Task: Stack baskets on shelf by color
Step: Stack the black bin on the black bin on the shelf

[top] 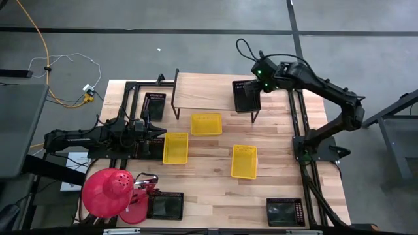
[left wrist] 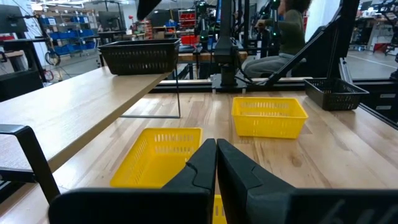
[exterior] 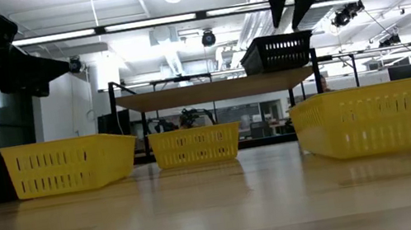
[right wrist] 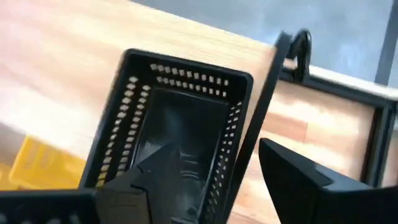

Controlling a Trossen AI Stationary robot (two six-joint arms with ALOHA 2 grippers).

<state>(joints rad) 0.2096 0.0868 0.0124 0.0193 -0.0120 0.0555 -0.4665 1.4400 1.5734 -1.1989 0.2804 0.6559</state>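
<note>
a black basket (top: pixel 247 96) sits on the shelf (top: pixel 209 91) at its right end, by the table's (top: pixel 215 196) far right corner. the right tool (top: pixel 266 79) hangs just above it, fingers wide and holding nothing. three yellow baskets (top: pixel 176 148) (top: pixel 206 123) (top: pixel 244 161) lie mid-table before the shelf. the left tool (top: pixel 159 133) waits at the left edge, fingers pressed together, empty.

Random stuff around the table, nothing to do with the job

A round red-pink plastic lamp-like thing (top: pixel 108 194) hangs over the tabletop's front left corner. A yellow cable (top: pixel 40 46) and thin white wire (top: pixel 77 60) trail over the grey floor (top: pixel 196 39) past the far left corner. A seated person (left wrist: pixel 283 34) is beyond the table.
</note>
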